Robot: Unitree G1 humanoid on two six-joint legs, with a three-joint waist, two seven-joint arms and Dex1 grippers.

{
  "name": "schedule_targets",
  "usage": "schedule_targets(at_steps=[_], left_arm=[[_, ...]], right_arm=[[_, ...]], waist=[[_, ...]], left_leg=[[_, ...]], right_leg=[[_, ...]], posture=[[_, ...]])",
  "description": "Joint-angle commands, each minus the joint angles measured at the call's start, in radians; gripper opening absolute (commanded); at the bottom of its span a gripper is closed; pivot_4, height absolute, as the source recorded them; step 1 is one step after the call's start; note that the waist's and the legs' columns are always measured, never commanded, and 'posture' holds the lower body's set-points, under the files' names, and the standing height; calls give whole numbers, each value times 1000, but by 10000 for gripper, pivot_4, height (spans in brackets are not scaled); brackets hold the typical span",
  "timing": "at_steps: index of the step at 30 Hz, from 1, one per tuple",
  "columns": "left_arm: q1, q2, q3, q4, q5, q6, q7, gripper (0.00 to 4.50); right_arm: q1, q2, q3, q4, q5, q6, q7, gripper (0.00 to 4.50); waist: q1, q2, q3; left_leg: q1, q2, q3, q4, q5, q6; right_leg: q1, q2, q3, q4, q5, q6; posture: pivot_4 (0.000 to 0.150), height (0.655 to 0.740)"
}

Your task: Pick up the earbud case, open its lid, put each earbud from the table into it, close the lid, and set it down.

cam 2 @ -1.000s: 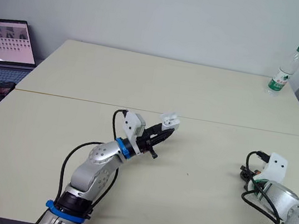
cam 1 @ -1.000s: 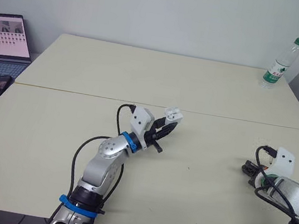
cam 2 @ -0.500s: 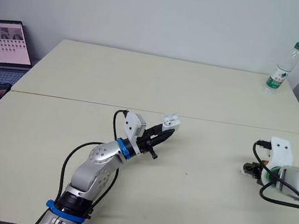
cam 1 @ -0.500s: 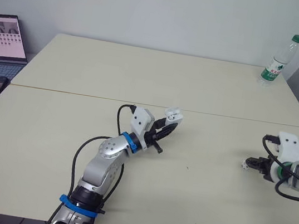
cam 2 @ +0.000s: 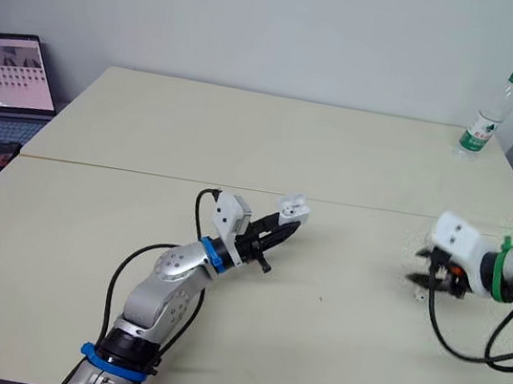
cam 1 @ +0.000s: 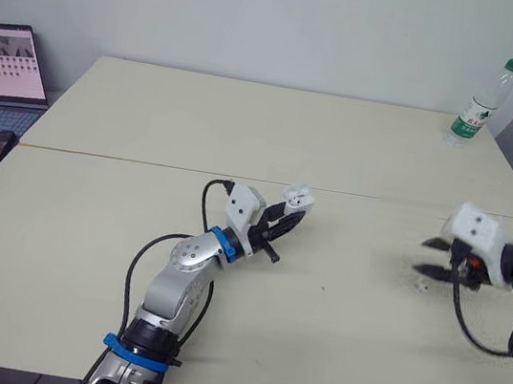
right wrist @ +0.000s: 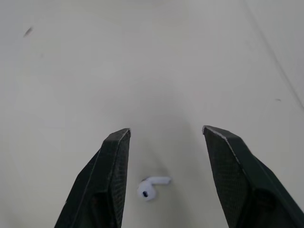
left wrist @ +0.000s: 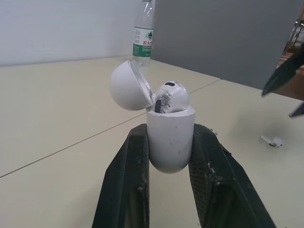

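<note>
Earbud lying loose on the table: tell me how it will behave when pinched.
The small white plastic earbud looks tiny and light, so a nudge would probably skid it. Its rounded, glossy head may slip or roll when the open right hand closes.

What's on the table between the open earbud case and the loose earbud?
Nothing. In the left eye view, the stretch of table from the earbud case to the earbud is bare.
</note>
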Motion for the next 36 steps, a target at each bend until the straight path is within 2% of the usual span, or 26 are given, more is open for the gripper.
schedule_targets(at_steps=[1,5,11,24,36], left_arm=[[-8,-2,5,-29,2,-25,10,7379],[9,4,11,-44,4,-24,20,7379],[17,3,9,-50,5,-24,33,7379],[11,5,8,-47,6,-26,41,7379],[10,5,11,-41,5,-28,43,7379]], right_arm=[[-99,58,26,173,-204,-282,123,24973],[-220,143,61,380,-368,-527,191,24973],[-324,263,61,571,-485,-691,203,24973],[-383,314,91,730,-674,-808,240,24973],[-376,298,68,722,-680,-774,296,24973]], waist=[[-2,1,1],[0,2,1],[2,2,1],[3,2,1],[2,2,1]], left_leg=[[0,0,1,0,0,0],[2,0,1,1,0,0],[2,-1,1,1,0,0],[3,-1,2,2,0,0],[3,-1,2,2,0,0]], right_leg=[[0,0,1,1,0,0],[0,0,1,3,2,-3],[0,0,1,4,3,-5],[0,-1,2,5,3,-5],[1,-1,2,6,3,-6]], posture=[[1500,7362],[1500,7362],[1500,7362],[1500,7362],[1500,7362]])
